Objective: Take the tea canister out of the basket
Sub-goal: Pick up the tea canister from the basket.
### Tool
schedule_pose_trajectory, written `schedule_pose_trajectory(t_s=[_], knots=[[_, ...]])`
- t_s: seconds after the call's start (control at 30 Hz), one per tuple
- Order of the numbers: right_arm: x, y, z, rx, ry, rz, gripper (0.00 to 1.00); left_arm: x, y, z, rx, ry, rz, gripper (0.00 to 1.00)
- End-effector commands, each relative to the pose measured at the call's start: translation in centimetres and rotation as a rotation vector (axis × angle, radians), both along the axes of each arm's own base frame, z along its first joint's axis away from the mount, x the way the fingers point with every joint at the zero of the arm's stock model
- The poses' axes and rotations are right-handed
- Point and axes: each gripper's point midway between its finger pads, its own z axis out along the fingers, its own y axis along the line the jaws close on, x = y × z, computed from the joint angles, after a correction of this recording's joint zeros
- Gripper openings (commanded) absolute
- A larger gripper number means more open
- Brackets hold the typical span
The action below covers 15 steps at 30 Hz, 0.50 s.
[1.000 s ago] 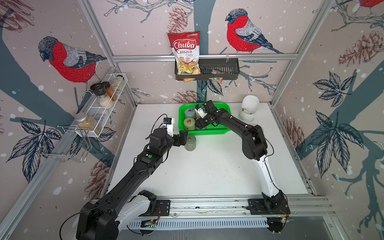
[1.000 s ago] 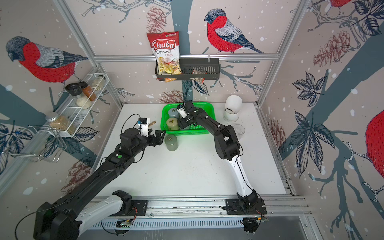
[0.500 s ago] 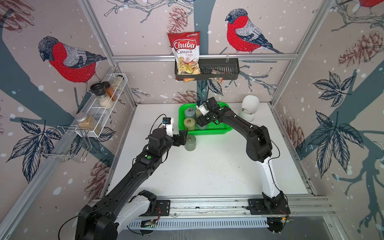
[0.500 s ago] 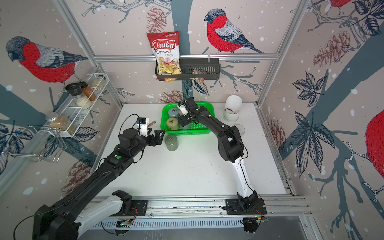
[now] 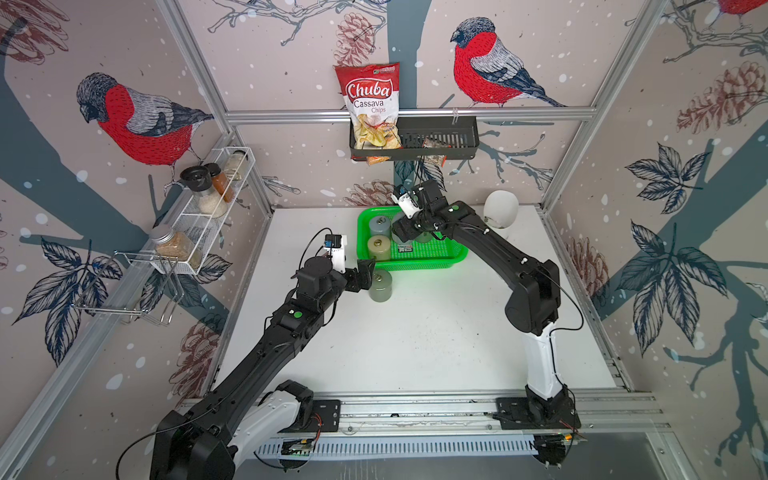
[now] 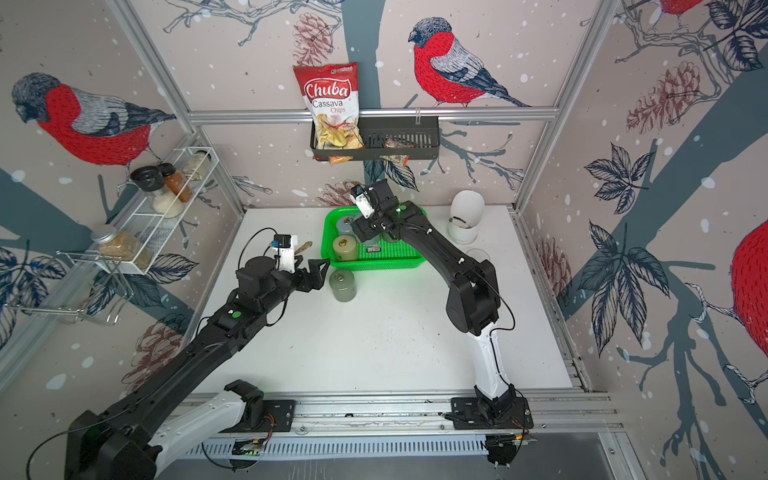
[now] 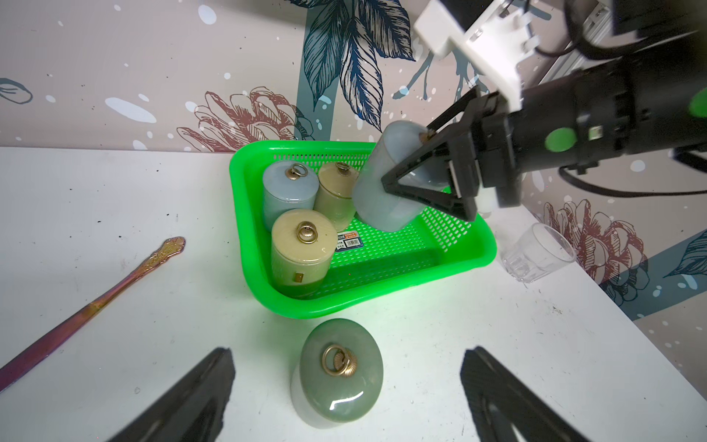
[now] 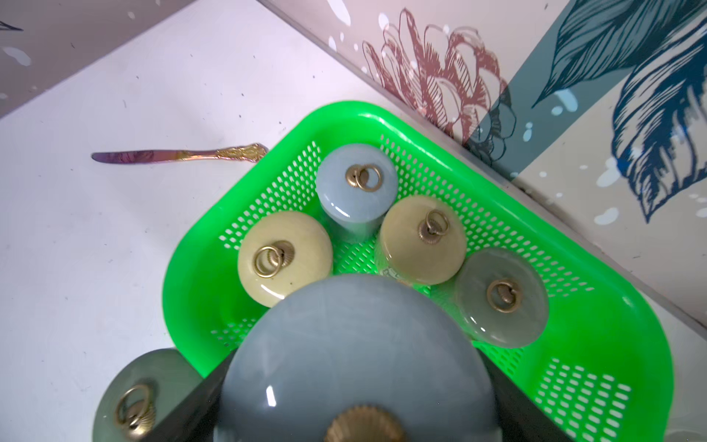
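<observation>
Tea canister, a glossy blue-grey cylinder with a brass knob on its lid, hangs tilted above the floor of the bright green perforated plastic basket. Its base is over the mesh and its lid end is tipped up toward the arm that holds it. The right gripper is clenched on it at the lid end, a black triangular finger on either side. Whether the pads bear on the lid's edge or nearer the knob I cannot quite tell.

The lift-out step looks to be in hand. The next move calls for raising the base clear of the rim, then carrying the canister to bare tabletop beside the basket.

Four other glossy lidded canisters stand inside the basket. Just outside its near rim stands a dark green canister. The left gripper is released, its jaws wide on either side of that one and not touching it.
</observation>
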Motion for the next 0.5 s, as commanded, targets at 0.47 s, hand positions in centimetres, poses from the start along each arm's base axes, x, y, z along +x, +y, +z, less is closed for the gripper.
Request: schedule_pose_trajectory(t_s=[0.47], knots=[[-8.6, -0.6, 6.1, -0.057, -0.019, 0.132, 0.00, -0.3, 0.0, 0.5, 0.001, -0.015, -0.006, 0.97]])
